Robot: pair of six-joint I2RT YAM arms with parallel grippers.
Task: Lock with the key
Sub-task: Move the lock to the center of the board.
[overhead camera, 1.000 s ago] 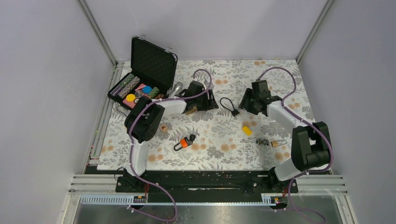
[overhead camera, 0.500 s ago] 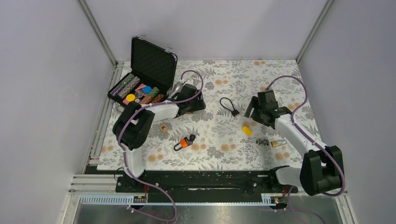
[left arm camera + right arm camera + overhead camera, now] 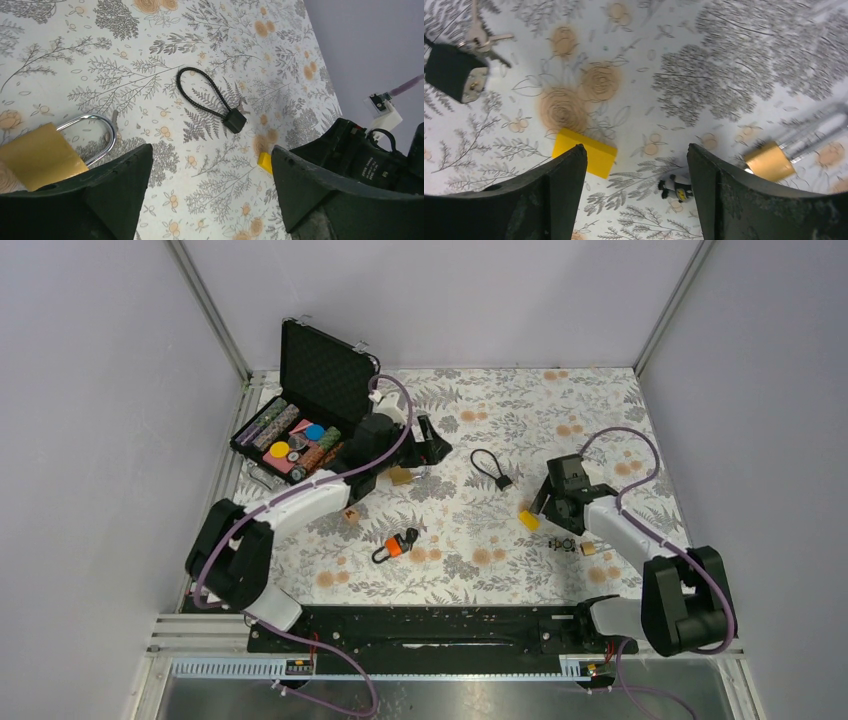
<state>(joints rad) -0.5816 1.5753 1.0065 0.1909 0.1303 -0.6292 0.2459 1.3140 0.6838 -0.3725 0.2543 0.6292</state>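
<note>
A brass padlock (image 3: pixel 402 476) with a silver shackle lies on the floral mat, just beside my left gripper (image 3: pixel 430 445). In the left wrist view the brass padlock (image 3: pixel 42 157) sits by the left finger, outside the open jaws of the left gripper (image 3: pixel 212 170). A black cable lock (image 3: pixel 215 100) with small keys (image 3: pixel 481 37) at its body lies mid-table. My right gripper (image 3: pixel 636 170) hangs open and empty over the mat, between a yellow block (image 3: pixel 584 152) and a small brass padlock (image 3: pixel 770 161).
An open black case (image 3: pixel 320 390) of coloured chips stands at the back left. An orange and black padlock (image 3: pixel 395 545) lies near the front centre. A tiny black figure (image 3: pixel 676 187) lies by the right finger. A small wooden cube (image 3: pixel 350 513) sits beside the left arm.
My left gripper has opened wider and its arm has swung left. The right arm has drawn back toward the near edge, over the yellow block, with its jaws now open.
</note>
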